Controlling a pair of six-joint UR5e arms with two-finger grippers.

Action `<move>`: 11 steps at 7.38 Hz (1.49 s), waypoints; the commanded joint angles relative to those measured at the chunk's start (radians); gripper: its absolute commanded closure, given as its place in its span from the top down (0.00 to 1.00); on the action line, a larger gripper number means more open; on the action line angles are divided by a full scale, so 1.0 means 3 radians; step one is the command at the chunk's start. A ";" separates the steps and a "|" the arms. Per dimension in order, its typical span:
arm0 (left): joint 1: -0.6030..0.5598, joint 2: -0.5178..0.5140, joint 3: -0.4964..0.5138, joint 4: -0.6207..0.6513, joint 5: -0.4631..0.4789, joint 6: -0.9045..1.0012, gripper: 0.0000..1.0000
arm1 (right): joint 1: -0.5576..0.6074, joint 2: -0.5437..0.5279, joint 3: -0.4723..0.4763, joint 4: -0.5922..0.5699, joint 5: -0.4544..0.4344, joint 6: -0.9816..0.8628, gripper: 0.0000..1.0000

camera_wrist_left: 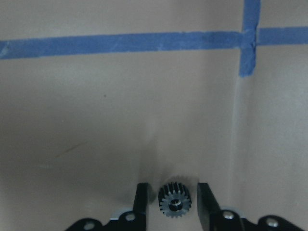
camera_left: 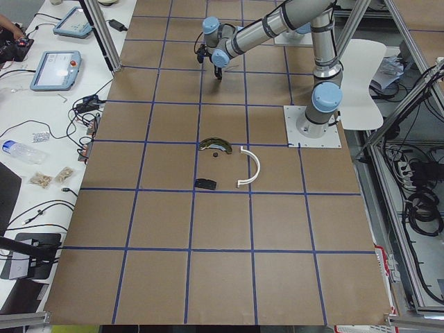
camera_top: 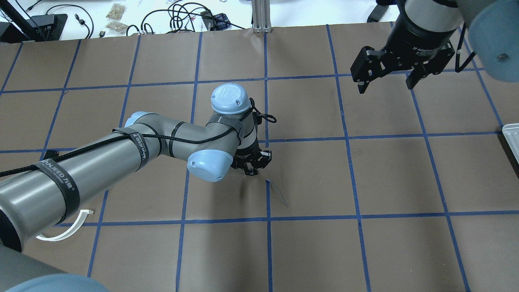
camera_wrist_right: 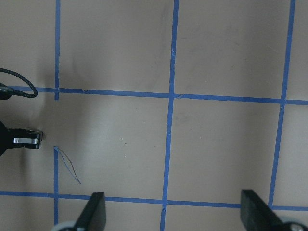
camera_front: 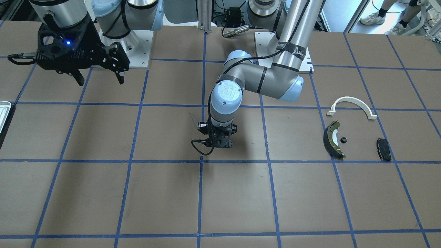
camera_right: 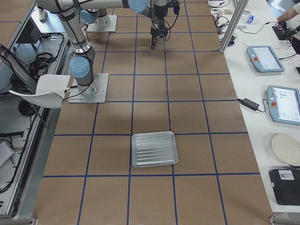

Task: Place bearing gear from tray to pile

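Black gear point(camera_wrist_left: 175, 201) within open left pincer point(camera_wrist_left: 172, 189)

The left arm point(camera_top: 93, 166) and right arm point(camera_front: 58, 12) are silver-grey tubes with pale-blue joint caps point(camera_top: 230, 98); lettered black bands point(camera_top: 140, 146) strap a braided cable point(camera_top: 190, 140) to the left.

Place: robotics lab.
Table: brown surface point(camera_right: 197, 140) gridded with blue tape point(camera_front: 103, 160), two robot arms point(camera_front: 275, 79) bolted on.
Side benches: teach pendants point(camera_right: 266, 58), loose cables point(camera_top: 175, 11), aluminium framing point(camera_right: 233, 26).
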 commanded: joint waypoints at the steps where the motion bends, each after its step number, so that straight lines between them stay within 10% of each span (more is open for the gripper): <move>1: 0.0045 0.0079 0.0049 -0.0006 0.0005 0.0024 0.00 | 0.0005 0.0000 0.0003 -0.0003 -0.0001 0.0000 1.00; 6: 0.1285 0.0248 0.1000 -0.1497 0.0309 0.1146 0.00 | 0.0005 0.0000 0.0003 -0.0008 -0.0027 0.0005 1.00; 11: 0.3003 0.0254 0.0939 -0.1550 0.0670 0.2882 0.00 | -0.0001 0.0005 0.0003 -0.0013 -0.0027 0.0005 1.00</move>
